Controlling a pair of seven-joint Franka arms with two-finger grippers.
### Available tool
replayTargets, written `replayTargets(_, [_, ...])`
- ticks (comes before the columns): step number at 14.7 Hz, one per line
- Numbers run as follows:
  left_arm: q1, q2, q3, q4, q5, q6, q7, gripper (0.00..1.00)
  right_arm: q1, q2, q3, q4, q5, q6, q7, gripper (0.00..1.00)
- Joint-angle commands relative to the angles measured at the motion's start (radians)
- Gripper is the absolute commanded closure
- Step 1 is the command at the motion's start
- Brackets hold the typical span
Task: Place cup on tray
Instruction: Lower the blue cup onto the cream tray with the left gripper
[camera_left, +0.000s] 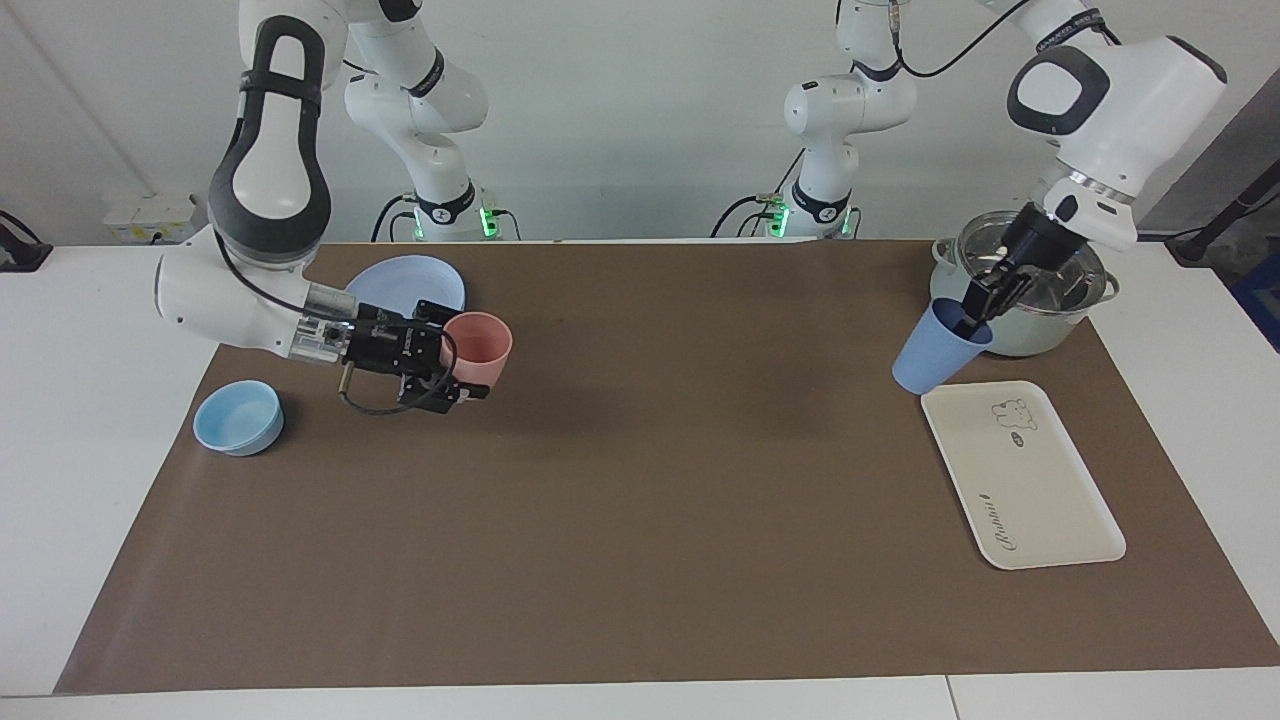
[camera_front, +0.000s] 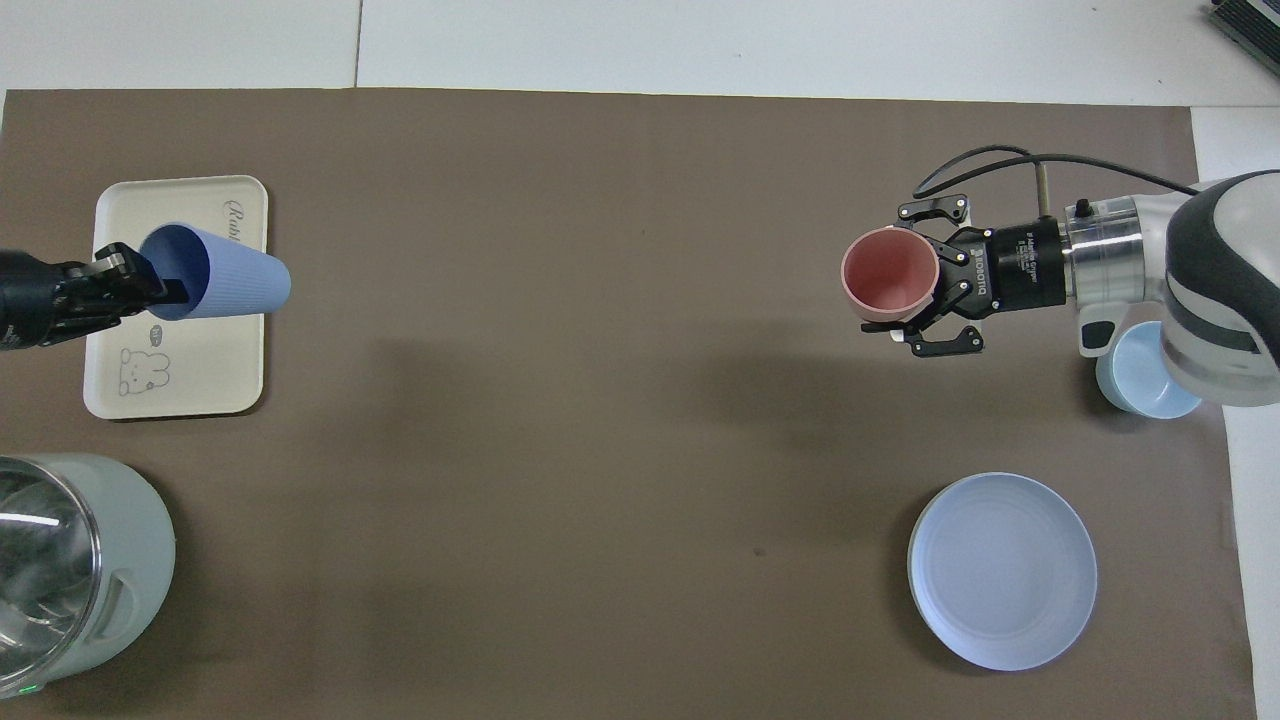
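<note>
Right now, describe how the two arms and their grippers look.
Both arms are glossy white with rounded shells, dark grey panels at the joints and a silver ring at each wrist. The left gripper and right gripper are black linkage-style units with two fingers. A thin black cable loops around the right wrist. Green lights glow at both bases.

Count on worktop (camera_left: 640, 560): two tumblers, one periwinkle-blue cup (camera_left: 932, 356) and one pink tumbler (camera_left: 480, 346); one tray (camera_left: 1040, 500); one blue plate (camera_left: 410, 282); one light-blue bowl (camera_left: 238, 417); one lidded pot (camera_left: 1040, 330).

Cup (camera_left: 930, 362) over tray (camera_left: 1040, 500); pot (camera_left: 1040, 310) nearer the robots.
</note>
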Motion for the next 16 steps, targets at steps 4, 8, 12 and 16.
replayTargets(4, [0.122, 0.205, -0.017, -0.007, 0.054, 0.219, 0.284, 1.0, -0.143, 0.194, 0.013, 0.072, 0.104, -0.058, -0.177, 1.0])
replayTargets(8, [0.156, 0.242, -0.015, -0.046, 0.055, 0.267, 0.401, 1.0, -0.197, 0.31, 0.013, 0.147, 0.098, -0.074, -0.254, 1.0])
replayTargets(12, [0.17, 0.258, -0.015, -0.057, 0.055, 0.318, 0.436, 1.0, -0.225, 0.436, 0.019, 0.233, 0.098, -0.087, -0.33, 1.0])
replayTargets(16, [0.165, 0.274, -0.014, -0.057, 0.055, 0.35, 0.455, 0.54, -0.236, 0.441, 0.018, 0.221, 0.104, -0.075, -0.344, 1.0])
